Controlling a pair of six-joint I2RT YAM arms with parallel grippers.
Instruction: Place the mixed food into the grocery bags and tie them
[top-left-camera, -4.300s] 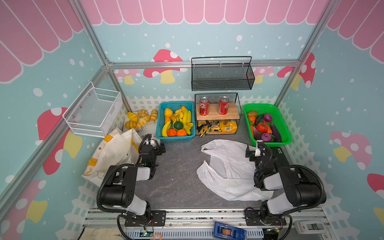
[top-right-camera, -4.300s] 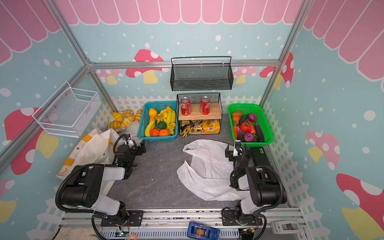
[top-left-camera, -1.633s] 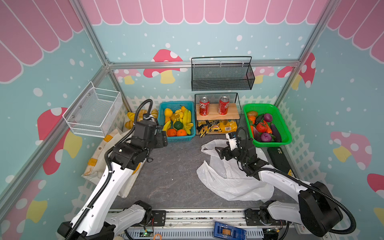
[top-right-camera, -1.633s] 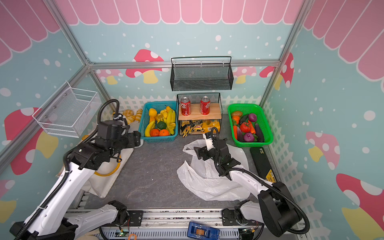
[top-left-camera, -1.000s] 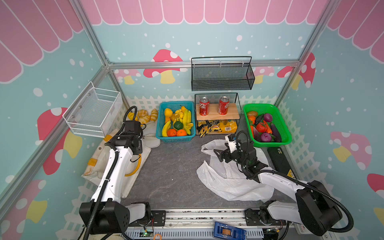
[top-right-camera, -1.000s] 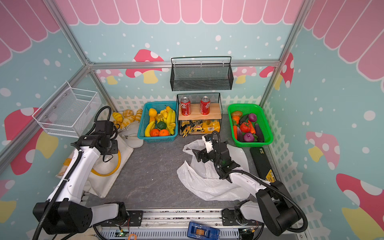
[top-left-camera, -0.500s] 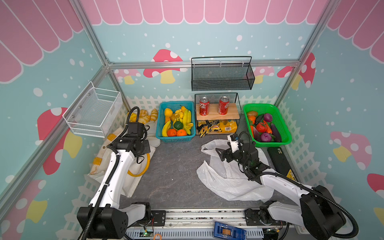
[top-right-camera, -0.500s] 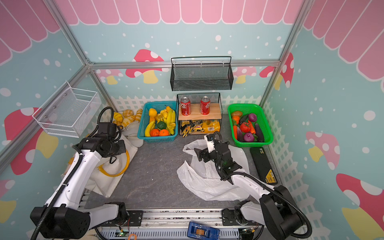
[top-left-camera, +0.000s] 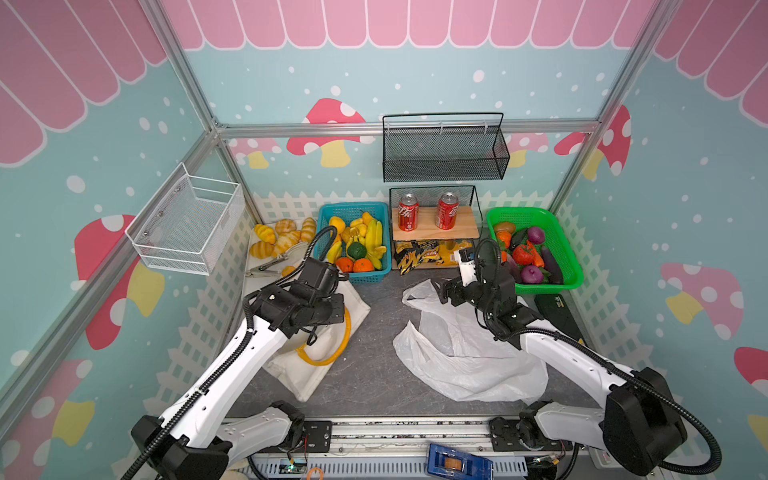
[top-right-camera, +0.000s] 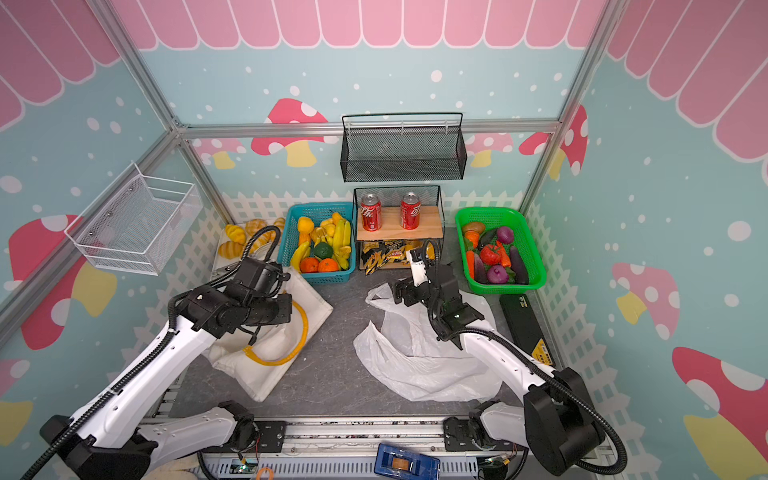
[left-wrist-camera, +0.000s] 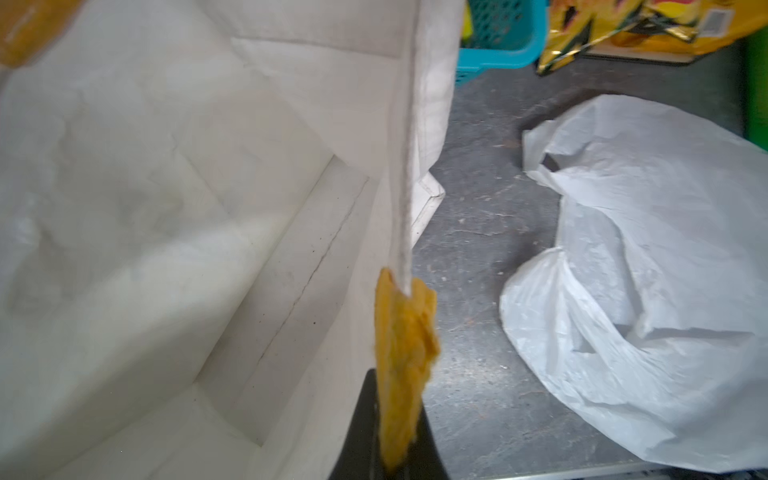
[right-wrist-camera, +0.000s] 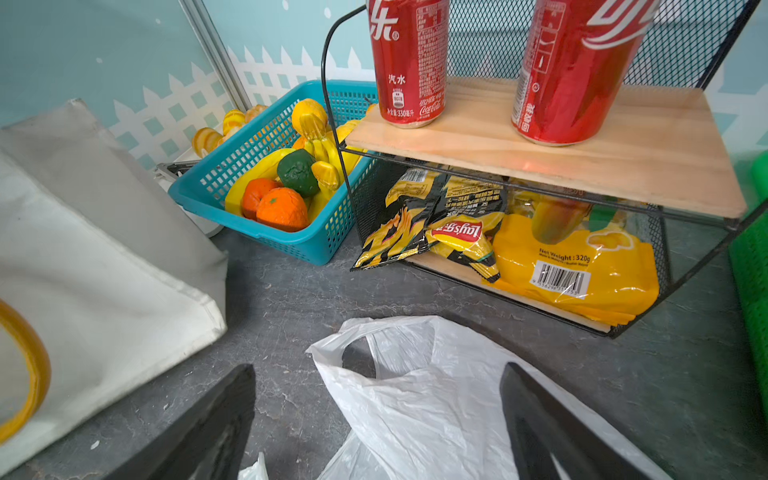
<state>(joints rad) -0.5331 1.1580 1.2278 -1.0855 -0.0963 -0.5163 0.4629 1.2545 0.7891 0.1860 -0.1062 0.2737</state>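
From above, in both top views: judged to be opening the bags, no food packed yet. Bending the left arm high over the cream tote at left; reaching the right gripper forward over the white plastic bag, centre-right. Toy vegetables lying in the green basket, far right.

From the left wrist: pinching the tote's raised rim at a yellow patch with the left gripper, fully closed.

From the right wrist: spread wide, gripping nothing, straddling the bag's handle loop; snack packets beyond, under the wooden shelf. Next, likely: open the left gripper, let go of the tote's rim.
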